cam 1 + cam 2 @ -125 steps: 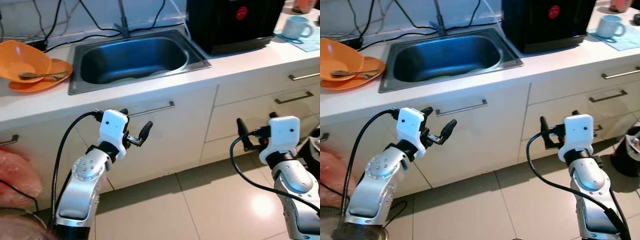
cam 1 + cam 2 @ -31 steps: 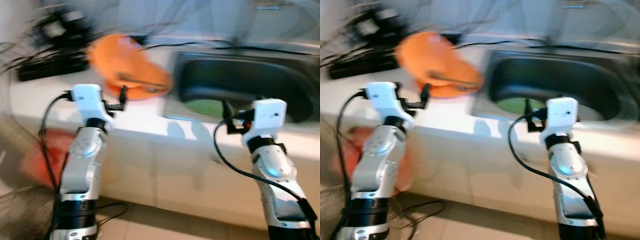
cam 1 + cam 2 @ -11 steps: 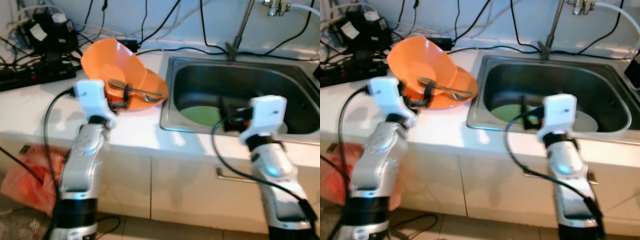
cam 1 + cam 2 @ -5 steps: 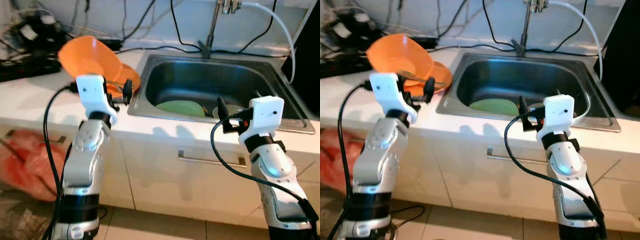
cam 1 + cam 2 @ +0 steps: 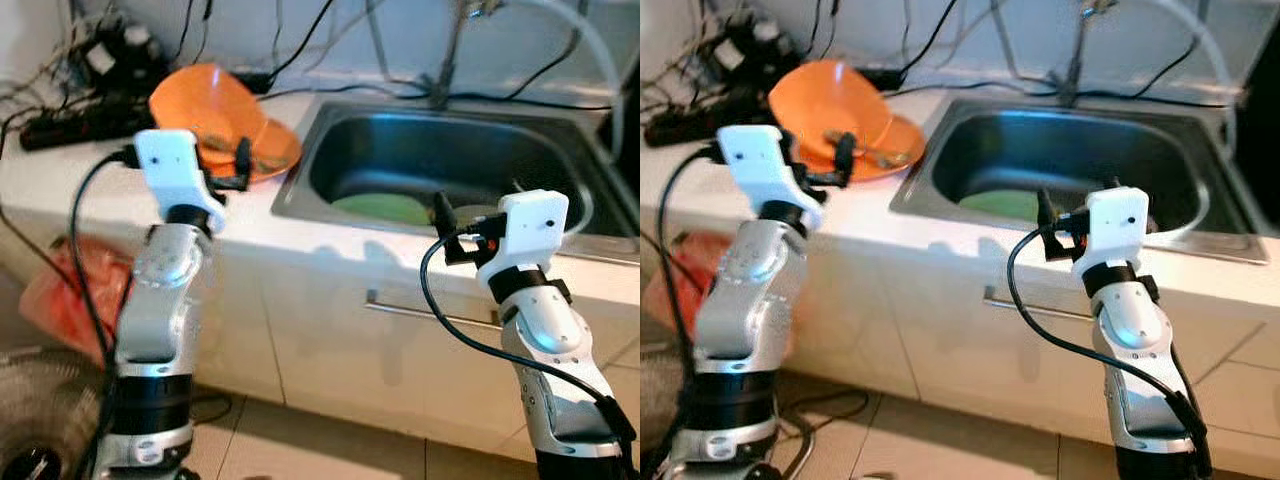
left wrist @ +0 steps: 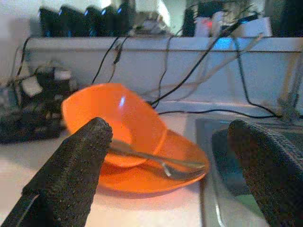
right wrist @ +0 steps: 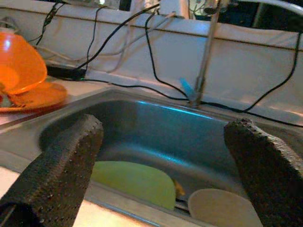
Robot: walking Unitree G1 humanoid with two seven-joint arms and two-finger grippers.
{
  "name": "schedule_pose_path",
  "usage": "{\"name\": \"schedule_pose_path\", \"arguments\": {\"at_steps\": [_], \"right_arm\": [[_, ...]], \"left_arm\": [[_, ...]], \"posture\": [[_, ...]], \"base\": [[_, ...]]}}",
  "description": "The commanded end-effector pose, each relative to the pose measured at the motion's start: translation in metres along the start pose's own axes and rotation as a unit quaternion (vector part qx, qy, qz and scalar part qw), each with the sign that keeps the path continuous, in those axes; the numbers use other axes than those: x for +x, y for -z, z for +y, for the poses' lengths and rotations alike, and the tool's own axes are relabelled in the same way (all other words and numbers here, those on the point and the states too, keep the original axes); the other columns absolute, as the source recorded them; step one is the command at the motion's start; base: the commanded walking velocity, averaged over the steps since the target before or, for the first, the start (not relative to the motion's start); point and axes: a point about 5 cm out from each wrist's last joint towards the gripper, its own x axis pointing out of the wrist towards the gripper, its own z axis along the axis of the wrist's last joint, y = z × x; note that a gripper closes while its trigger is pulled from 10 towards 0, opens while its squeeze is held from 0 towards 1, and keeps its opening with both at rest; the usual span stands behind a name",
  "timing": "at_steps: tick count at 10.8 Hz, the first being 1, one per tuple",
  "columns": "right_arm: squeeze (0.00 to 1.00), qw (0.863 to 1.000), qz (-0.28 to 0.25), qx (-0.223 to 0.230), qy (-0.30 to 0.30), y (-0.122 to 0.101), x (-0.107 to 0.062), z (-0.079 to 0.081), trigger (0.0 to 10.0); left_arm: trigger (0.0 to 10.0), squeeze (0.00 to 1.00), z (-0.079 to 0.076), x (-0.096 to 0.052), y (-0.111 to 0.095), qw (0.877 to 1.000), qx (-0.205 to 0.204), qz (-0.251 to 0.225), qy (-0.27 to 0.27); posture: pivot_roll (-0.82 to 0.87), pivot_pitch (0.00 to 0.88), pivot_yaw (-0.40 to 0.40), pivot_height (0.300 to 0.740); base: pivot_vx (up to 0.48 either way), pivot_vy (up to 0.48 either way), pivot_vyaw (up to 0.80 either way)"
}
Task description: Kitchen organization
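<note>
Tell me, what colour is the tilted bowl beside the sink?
The bowl is bright orange, clearest in the left wrist view.

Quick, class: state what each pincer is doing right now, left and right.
Left pincer: open, holding nothing, facing the orange bowl.
Right pincer: open, holding nothing, facing the sink.

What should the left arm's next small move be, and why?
Probably ease the left gripper forward toward the orange bowl. Its fingers are open and aimed at the bowl, tilted on the orange plate with spoons, but still short of it.
</note>
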Motion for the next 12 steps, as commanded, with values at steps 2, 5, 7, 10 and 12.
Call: {"name": "schedule_pose_path", "arguments": {"at_steps": [2,5,7,10,12], "right_arm": [[0.0,1.0,-0.012,0.006,0.007,-0.007,0.003,-0.001,10.0],[0.0,1.0,-0.013,0.01,0.011,-0.007,0.001,-0.001,10.0],[0.0,0.999,-0.013,0.028,0.015,-0.013,0.003,-0.002,10.0],[0.0,1.0,0.001,0.022,0.009,-0.006,-0.002,0.001,10.0],[0.0,1.0,0.003,0.02,0.008,-0.007,-0.006,0.001,10.0]], "left_arm": [[10.0,0.0,0.005,0.001,0.0,1.0,-0.024,0.008,-0.016],[10.0,0.0,0.006,-0.001,-0.002,0.999,-0.034,0.005,-0.009],[10.0,0.0,0.003,0.0,-0.004,0.999,-0.028,0.018,0.004],[10.0,0.0,0.007,-0.011,0.007,0.999,-0.029,0.038,0.012],[10.0,0.0,0.001,-0.013,0.001,0.999,-0.032,0.029,0.026]], "posture": [[0.08,0.0,0.03,0.74],[0.09,0.0,0.035,0.74],[0.09,0.0,0.035,0.74],[0.09,0.014,0.031,0.74],[0.09,0.041,0.027,0.74]], "base": [[0.0,0.0,0.0],[0.0,0.0,0.0],[0.0,0.0,0.0],[0.222,0.0,0.0],[0.471,0.0,0.0]]}}
